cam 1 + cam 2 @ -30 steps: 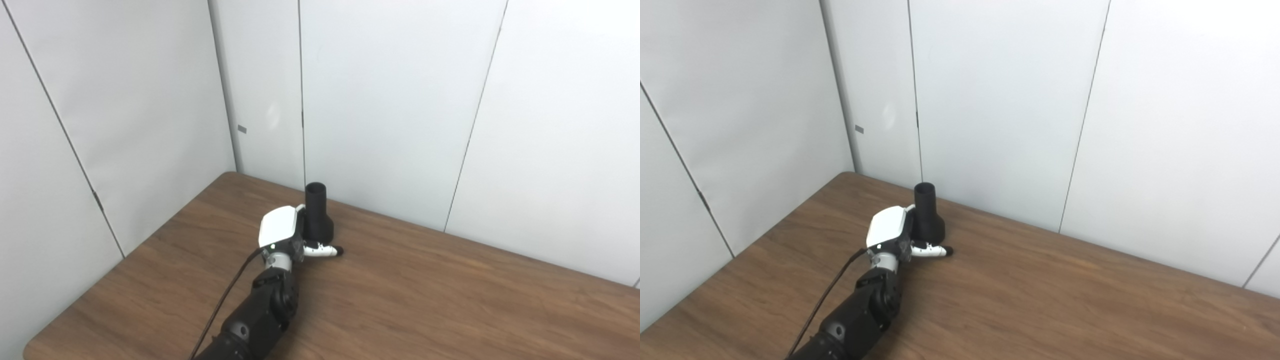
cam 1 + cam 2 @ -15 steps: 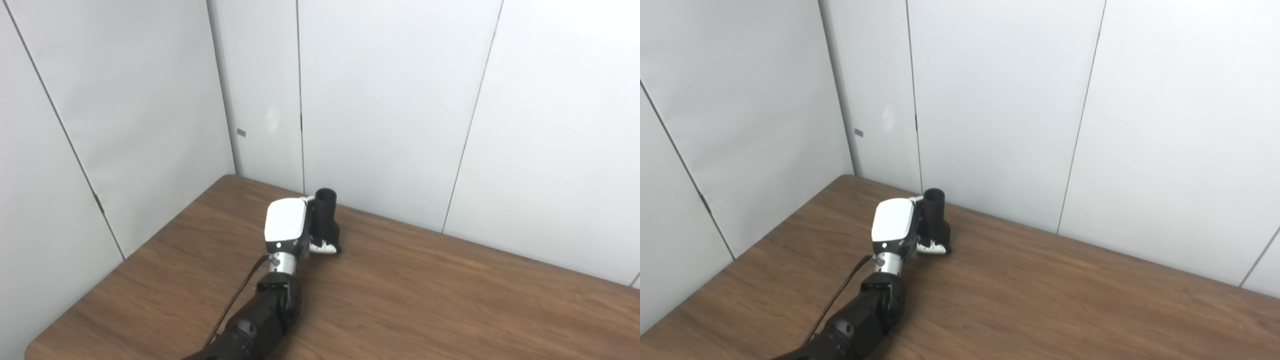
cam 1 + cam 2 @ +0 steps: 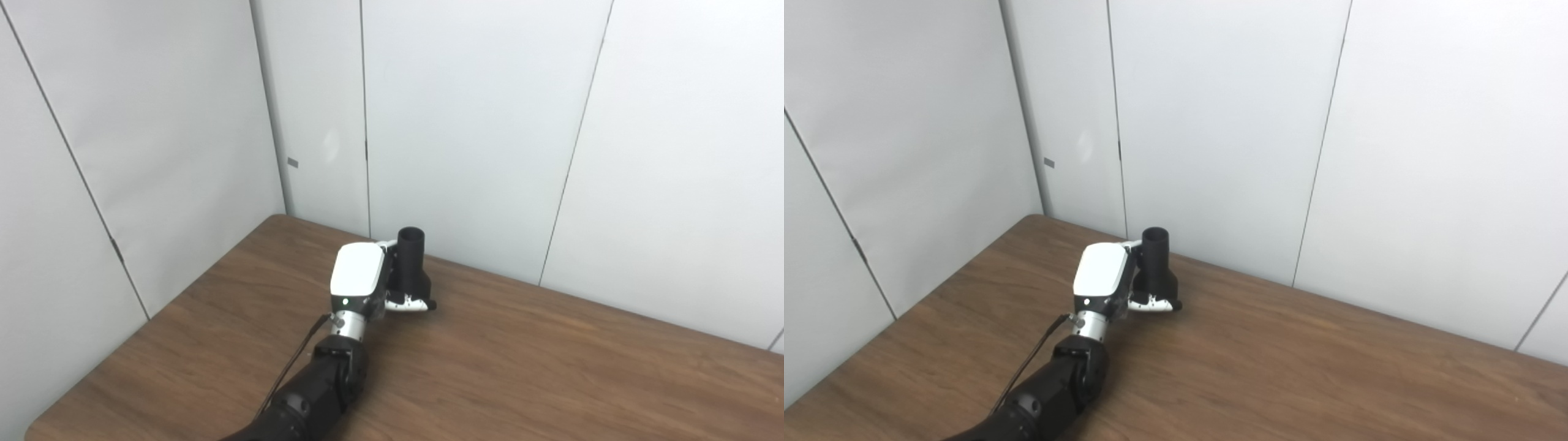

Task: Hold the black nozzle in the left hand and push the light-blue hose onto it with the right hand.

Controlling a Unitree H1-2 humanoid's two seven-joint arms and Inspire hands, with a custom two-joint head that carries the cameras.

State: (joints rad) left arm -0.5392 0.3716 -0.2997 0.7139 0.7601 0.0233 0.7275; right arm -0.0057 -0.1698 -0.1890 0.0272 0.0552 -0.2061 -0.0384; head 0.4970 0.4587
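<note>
The black nozzle point(image 3: 411, 260) stands upright near the table's back edge, narrow open end up and wide flared base down. My left hand point(image 3: 358, 275) is against its left side, white back toward the camera. The fingers wrap behind the nozzle and the thumb point(image 3: 413, 304) lies across the front of the base, so the hand is shut on it. I cannot tell whether the base touches the table. The same hold shows in the right eye view, nozzle point(image 3: 1155, 257) beside the hand point(image 3: 1102, 272). No light-blue hose and no right hand is in view.
The brown wooden table point(image 3: 551, 367) runs from the back left corner to the right. White wall panels point(image 3: 478, 122) close it off just behind the nozzle and along the left side. A black cable point(image 3: 294, 367) trails along my left forearm.
My left hand closed in on the nozzle and carried it a little to the right along the back edge. The camera has also shifted slightly.
</note>
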